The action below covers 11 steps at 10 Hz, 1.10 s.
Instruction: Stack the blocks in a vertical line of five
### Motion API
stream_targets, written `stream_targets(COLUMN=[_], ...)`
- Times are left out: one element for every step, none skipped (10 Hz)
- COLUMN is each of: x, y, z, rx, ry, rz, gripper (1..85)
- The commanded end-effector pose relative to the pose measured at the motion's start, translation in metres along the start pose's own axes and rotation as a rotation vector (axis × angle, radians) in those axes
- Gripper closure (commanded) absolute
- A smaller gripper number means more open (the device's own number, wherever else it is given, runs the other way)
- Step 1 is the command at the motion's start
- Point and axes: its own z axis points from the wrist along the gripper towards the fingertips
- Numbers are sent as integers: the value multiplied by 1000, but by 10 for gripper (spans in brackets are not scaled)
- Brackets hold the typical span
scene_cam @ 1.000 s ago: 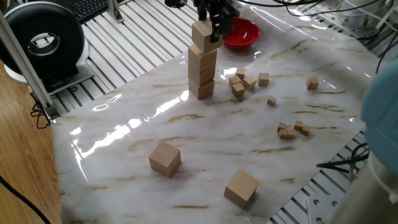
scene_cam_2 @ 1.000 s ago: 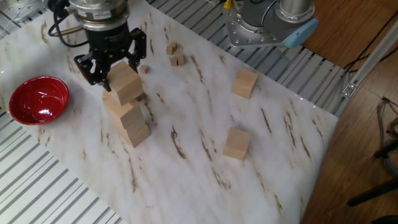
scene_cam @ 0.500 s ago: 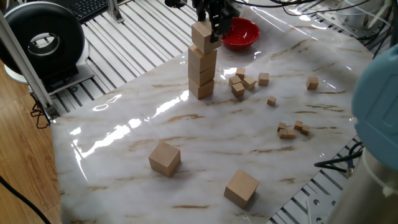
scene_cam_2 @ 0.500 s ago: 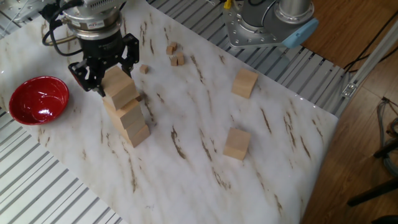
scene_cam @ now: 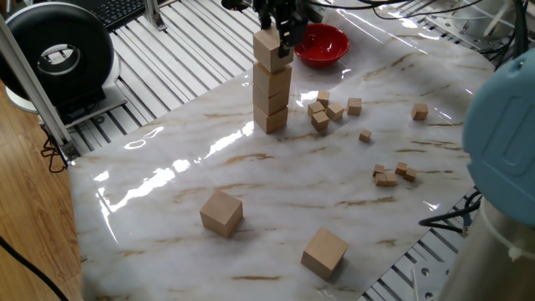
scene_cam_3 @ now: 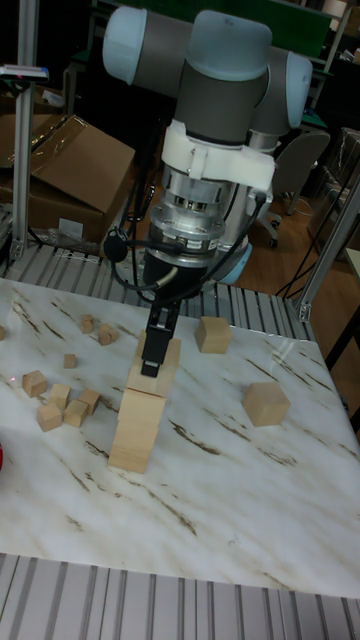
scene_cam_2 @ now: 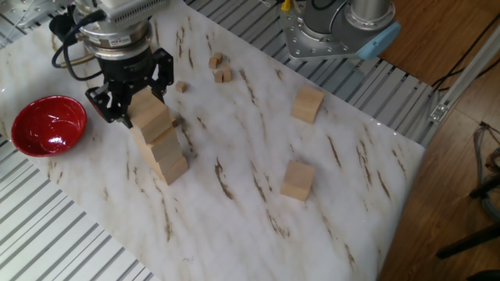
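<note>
Wood on wood: the top block (scene_cam: 267,48) rests on the stack (scene_cam: 271,100), which stands near the far edge of the worktop (scene_cam: 167,184), just beside the red bowl (scene_cam: 324,43). Over the last second the gripper (scene_cam_2: 137,94) has shifted a little sideways and carried the top block with it, so this looks like a final nudge into line, not yet a let-go. Its fingers sit narrow against two opposite sides of that block, holding it as far as the views show.

I count four blocks in the stack, so by my judgement one more is needed. Two loose blocks (scene_cam: 221,211) lie well apart from it near the front edge.

All are plain pale wooden cubes with smooth, unpainted faces. The lower three stand fairly square. The top block sits turned and slightly overhanging, which could make the fifth tricky. Small cubes (scene_cam: 322,113) lie scattered just beside the stack's foot.
</note>
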Motion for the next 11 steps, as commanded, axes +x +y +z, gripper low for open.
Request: stream_targets(x=[-9, -7, -5, -2, -1, 0, 1, 3, 4, 5, 7], y=[3, 3, 3, 1, 1, 2, 4, 5, 5, 5, 4], z=[0, 0, 1, 2, 3, 2, 1, 0, 0, 0, 2], rx=[-19, -18, -17, -16, -16, -19, -23, -23, -22, -19, -16], ry=[-29, -24, -17, -5, -5, -9, -15, -12, -9, -9, -9], rz=[8, 3, -7, -21, -27, -32, -34, -39, -41, -42, -45], gripper=[370, 370, 370, 367, 363, 360, 357, 357, 357, 357, 357])
